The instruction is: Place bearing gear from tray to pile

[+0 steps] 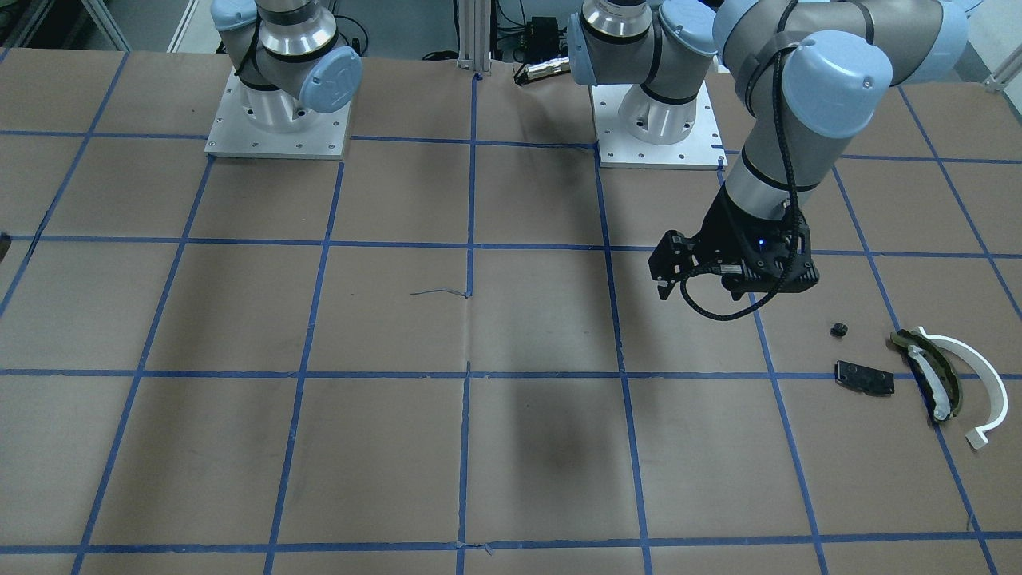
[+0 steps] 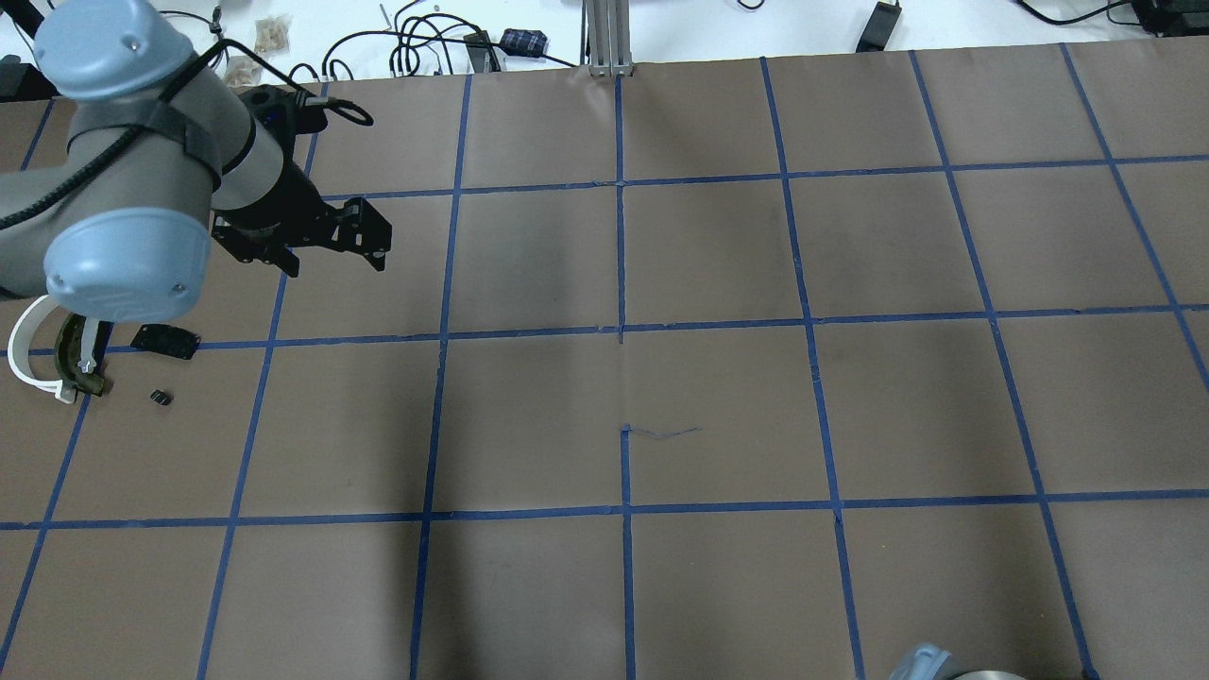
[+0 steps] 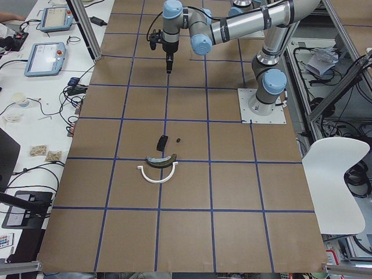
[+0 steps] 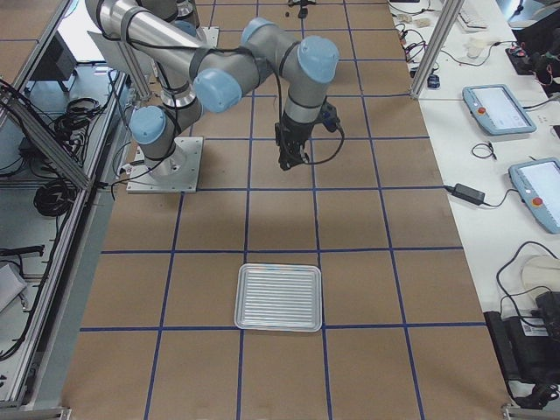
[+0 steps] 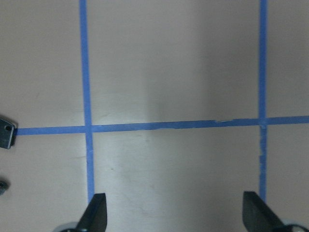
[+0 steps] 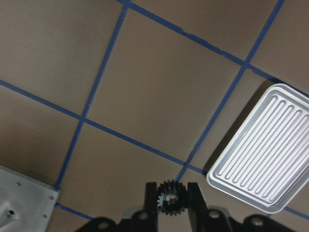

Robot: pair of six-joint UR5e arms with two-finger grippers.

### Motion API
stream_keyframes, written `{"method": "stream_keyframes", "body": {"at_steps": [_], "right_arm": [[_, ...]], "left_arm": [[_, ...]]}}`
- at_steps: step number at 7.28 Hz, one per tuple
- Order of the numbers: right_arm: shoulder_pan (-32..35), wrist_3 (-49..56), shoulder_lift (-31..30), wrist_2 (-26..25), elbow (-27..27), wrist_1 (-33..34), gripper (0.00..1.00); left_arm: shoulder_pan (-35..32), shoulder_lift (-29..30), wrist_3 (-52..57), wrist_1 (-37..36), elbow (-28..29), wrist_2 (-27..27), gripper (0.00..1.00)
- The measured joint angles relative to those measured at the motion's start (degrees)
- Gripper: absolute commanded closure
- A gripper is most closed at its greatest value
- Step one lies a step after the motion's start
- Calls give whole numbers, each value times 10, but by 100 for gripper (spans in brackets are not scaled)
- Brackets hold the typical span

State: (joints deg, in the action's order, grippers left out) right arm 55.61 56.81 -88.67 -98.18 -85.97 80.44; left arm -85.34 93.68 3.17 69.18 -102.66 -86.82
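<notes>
My right gripper (image 6: 171,189) is shut on a small black bearing gear (image 6: 169,199) and holds it high above the table; it also shows in the exterior right view (image 4: 287,162). The ribbed silver tray (image 6: 263,154) lies bare below and to the side, seen too in the exterior right view (image 4: 280,297). The pile lies at the table's left end: a white half-ring arc (image 1: 978,383), an olive-and-dark curved piece (image 1: 930,375), a flat black plate (image 1: 864,377) and a small black part (image 1: 838,329). My left gripper (image 1: 659,267) is open and empty, above the table, about one grid square from the pile.
The table is brown paper with a blue tape grid. The two arm base plates (image 1: 279,128) (image 1: 659,132) stand at the robot's edge. Cables and devices lie beyond the far edge (image 2: 425,47). The plate's corner (image 5: 5,134) shows at the left wrist view's edge.
</notes>
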Motion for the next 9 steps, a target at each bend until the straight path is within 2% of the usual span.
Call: {"method": "stream_keyframes", "body": {"at_steps": [3,5,7,9], "right_arm": [[198,-316,-40,30,0,-55,87],[333,-520,-28,55,-10,-23,87],[447,-681,11,73,-33,85,87],[519,-784,50,105,-80,251,83]], "left_arm": [[-14,2,-68,24,3,79,0],[-16,7,-96,23,-1,113,0],[-21,10,-107,22,-10,144,0],[-26,11,-112,15,-25,150,0]]}}
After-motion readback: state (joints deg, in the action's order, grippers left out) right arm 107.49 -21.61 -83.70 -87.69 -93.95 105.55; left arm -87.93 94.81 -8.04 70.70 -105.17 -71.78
